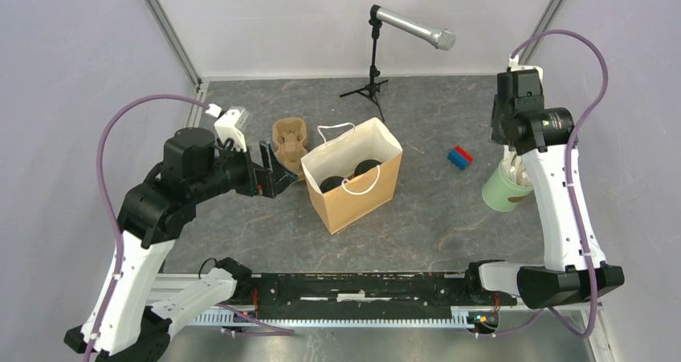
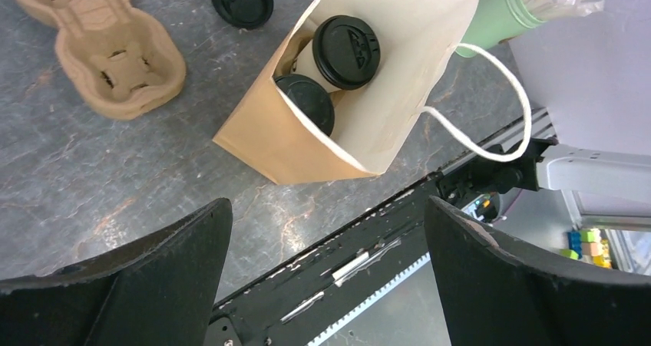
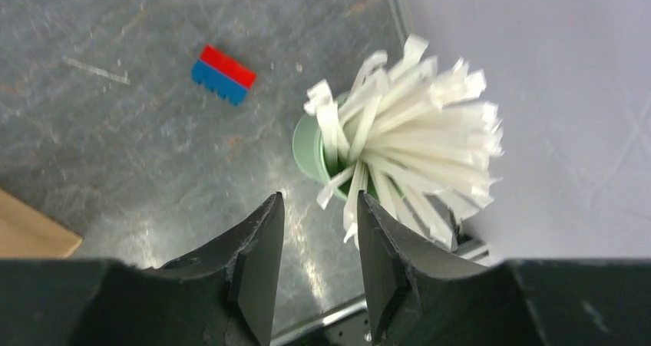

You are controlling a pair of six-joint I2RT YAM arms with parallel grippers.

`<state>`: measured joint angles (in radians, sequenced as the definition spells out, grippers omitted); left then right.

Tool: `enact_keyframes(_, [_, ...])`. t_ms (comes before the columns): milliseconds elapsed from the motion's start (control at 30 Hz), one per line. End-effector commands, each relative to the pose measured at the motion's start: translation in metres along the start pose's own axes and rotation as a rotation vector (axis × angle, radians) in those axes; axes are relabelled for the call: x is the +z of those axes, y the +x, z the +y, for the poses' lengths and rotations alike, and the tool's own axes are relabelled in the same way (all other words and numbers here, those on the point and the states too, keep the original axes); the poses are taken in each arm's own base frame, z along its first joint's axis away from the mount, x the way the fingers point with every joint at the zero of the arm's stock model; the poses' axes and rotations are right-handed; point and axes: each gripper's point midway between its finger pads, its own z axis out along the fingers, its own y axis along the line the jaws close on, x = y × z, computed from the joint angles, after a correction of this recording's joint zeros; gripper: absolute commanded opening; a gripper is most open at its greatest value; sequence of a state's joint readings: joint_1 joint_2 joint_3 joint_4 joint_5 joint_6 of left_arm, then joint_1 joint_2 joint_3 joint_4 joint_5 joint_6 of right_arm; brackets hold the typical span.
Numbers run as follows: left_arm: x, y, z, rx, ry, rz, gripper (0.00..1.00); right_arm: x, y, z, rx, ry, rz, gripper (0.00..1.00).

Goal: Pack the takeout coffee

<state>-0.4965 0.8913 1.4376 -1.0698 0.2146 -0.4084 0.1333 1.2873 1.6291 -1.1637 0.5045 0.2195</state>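
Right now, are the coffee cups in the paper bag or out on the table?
In. Two coffee cups sit inside the open paper bag, with their black lids showing from above.

Even bright overhead light, soft shadows, wrist views blurred near edges

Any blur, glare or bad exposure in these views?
Top external: even light, sharp. Left wrist: paper bag and cup lids crisp, own fingers dark, soft-edged. Right wrist: straws washed out and slightly blurred; glare on the table beside the green cup.
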Motion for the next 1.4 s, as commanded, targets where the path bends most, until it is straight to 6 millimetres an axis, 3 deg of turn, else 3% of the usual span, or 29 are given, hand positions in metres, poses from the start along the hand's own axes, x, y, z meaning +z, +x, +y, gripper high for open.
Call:
enact_keyframes(0, [-0.003, 0.001, 0.018, 0.087, -0.07, -0.024, 1.0, -0.012, 0.037, -0.004, 0.062, -0.082, 0.103, 0.44])
enact_keyframes(200, [-0.002, 0.01, 0.026, 0.128, -0.087, -0.001, 1.0, 0.002, 0.066, -0.015, 0.057, -0.025, 0.169, 0.38])
enact_keyframes(367, [0.001, 0.014, 0.028, 0.145, -0.088, 0.018, 1.0, 0.017, 0.048, -0.007, -0.08, -0.076, 0.129, 0.37])
enact_keyframes(467, [0.003, 0.014, 0.028, 0.148, -0.085, 0.02, 1.0, 0.03, 0.057, -0.01, -0.178, -0.054, 0.185, 0.37])
enact_keyframes(567, [0.004, 0.012, 0.027, 0.148, -0.083, 0.019, 1.0, 0.036, 0.054, -0.004, -0.17, -0.071, 0.148, 0.37])
enact_keyframes(900, [0.007, 0.013, 0.029, 0.149, -0.087, 0.028, 1.0, 0.062, 0.083, -0.002, -0.213, -0.031, 0.214, 0.36])
enact_keyframes(1167, [0.01, 0.014, 0.029, 0.154, -0.088, 0.039, 1.0, 0.069, 0.078, -0.01, -0.254, 0.019, 0.197, 0.28])
enact_keyframes(1367, [0.011, 0.017, 0.03, 0.156, -0.088, 0.047, 1.0, 0.071, 0.074, -0.006, -0.255, -0.002, 0.179, 0.1])
